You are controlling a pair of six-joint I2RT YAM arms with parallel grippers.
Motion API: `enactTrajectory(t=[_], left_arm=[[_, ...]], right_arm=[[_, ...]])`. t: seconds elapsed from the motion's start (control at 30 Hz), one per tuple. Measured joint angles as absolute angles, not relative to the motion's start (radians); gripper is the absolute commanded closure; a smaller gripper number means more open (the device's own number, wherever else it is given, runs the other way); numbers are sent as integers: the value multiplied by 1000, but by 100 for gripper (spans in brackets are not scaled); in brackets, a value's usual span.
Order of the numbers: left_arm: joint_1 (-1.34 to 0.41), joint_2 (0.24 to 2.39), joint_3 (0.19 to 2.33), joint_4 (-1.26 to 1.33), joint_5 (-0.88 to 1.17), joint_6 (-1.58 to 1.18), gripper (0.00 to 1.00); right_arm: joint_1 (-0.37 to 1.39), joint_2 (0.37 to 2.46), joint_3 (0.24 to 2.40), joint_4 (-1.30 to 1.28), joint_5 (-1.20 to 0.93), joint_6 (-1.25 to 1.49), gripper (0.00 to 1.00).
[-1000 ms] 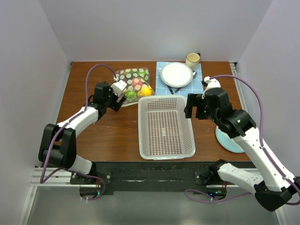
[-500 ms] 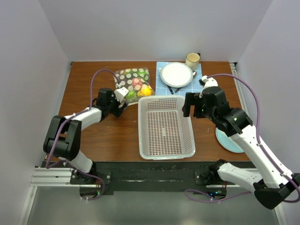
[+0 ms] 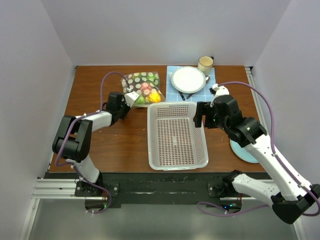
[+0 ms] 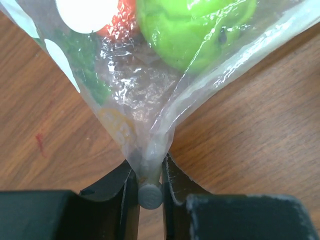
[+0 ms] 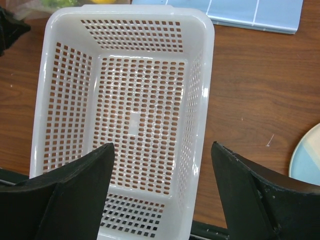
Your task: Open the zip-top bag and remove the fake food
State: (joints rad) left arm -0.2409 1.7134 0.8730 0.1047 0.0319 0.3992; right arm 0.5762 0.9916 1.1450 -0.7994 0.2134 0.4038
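The zip-top bag (image 3: 141, 81), green with white dots, lies at the back of the table, left of centre. Through its clear plastic shows fake food: a yellow piece (image 3: 156, 96) and a pink one (image 3: 146, 88). My left gripper (image 3: 131, 99) is shut on the bag's near corner. In the left wrist view the pinched plastic (image 4: 150, 125) rises from between the jaws of that gripper (image 4: 148, 167), with a green fruit (image 4: 190, 25) inside above. My right gripper (image 3: 200, 114) hangs open over the basket's right side, and nothing is between the fingers of this gripper (image 5: 162, 150).
A white perforated basket (image 3: 172, 104) stands mid-table; its rim (image 5: 205, 90) fills the right wrist view. Behind it a white plate (image 3: 188, 79) rests on a blue cloth (image 3: 170, 93), with a mug (image 3: 205, 63) beside. A pale blue plate (image 3: 242, 149) lies at the right.
My left gripper came down to the bag's near corner and closed on it. The right gripper drifted slightly left and its jaws narrowed a little.
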Motion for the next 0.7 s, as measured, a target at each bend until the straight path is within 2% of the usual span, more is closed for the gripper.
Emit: enactTrajectory(t=[0.27,0.47,0.57,0.7], left_arm=[[-244,1506,873,44,48,402,100],[-244,1276,900,-53,61,405,100],[-240,1228,928,-98,62,409,100],[-213,1205,942,-152,65,432,100]], right_arm=[[596,1006,1129,-784,207,403,23],[684,1140,1199,-761,234,378,12],[774,1243,1286,-745,282,335,1],[936,1398,1468,-707,382,216,1]])
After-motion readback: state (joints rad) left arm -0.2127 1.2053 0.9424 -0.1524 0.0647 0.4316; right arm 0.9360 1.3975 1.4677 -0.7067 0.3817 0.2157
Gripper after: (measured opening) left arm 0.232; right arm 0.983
